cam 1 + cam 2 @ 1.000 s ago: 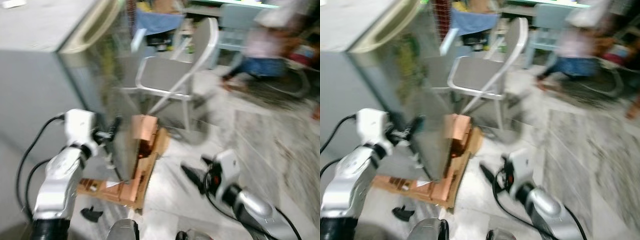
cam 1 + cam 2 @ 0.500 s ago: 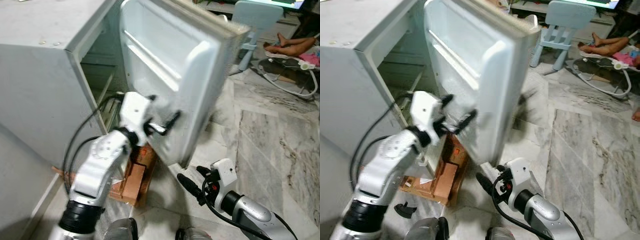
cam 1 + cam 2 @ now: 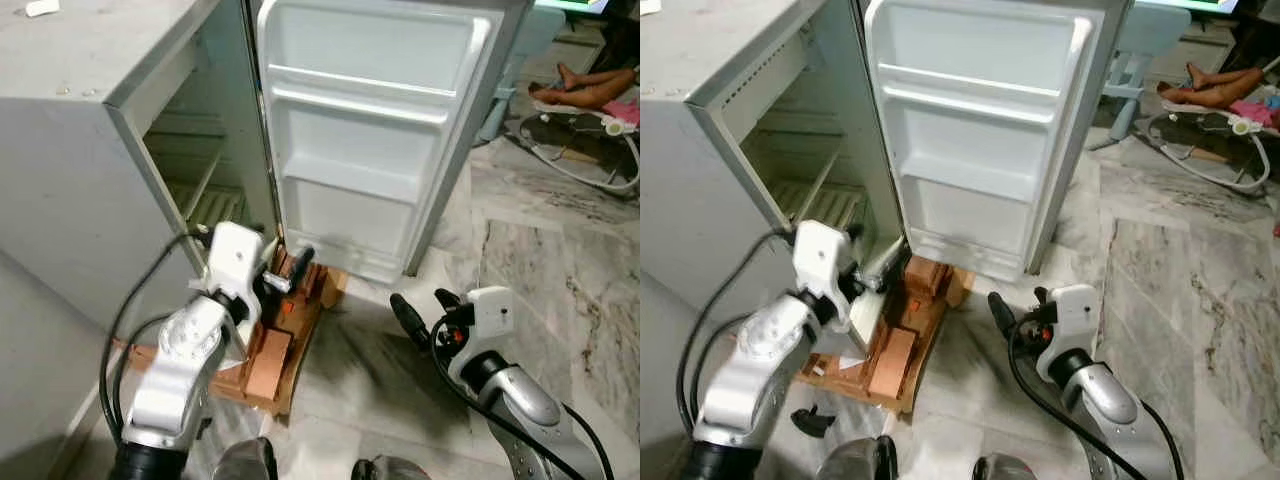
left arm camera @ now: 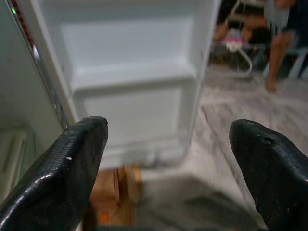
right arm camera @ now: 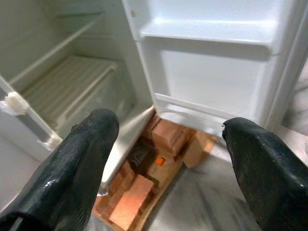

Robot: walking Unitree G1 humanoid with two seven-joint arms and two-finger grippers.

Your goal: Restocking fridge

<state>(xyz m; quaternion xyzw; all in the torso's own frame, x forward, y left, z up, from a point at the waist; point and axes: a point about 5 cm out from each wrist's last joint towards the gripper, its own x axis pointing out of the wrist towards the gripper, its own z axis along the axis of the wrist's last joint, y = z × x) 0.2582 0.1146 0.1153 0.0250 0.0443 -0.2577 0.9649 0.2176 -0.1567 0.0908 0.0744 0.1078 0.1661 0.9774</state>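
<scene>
With both sets of fingers spread and empty, left gripper (image 3: pixel 298 272) sits lower centre by the fridge (image 3: pixel 90 150) base, right gripper (image 3: pixel 420 312) low right over floor. Door (image 3: pixel 375 140) is wide open, shelves look bare, probably; stocking not started. Both arms bent, forearms raised forward.

I see a grey-veined marble floor (image 3: pixel 560 240) spreading off to my right. Wooden blocks on a flat board (image 3: pixel 902 350) lie on it near the middle. Far right, a baby bouncer (image 3: pixel 590 140) rests beside a pale blue child's chair (image 3: pixel 1140 40).
</scene>
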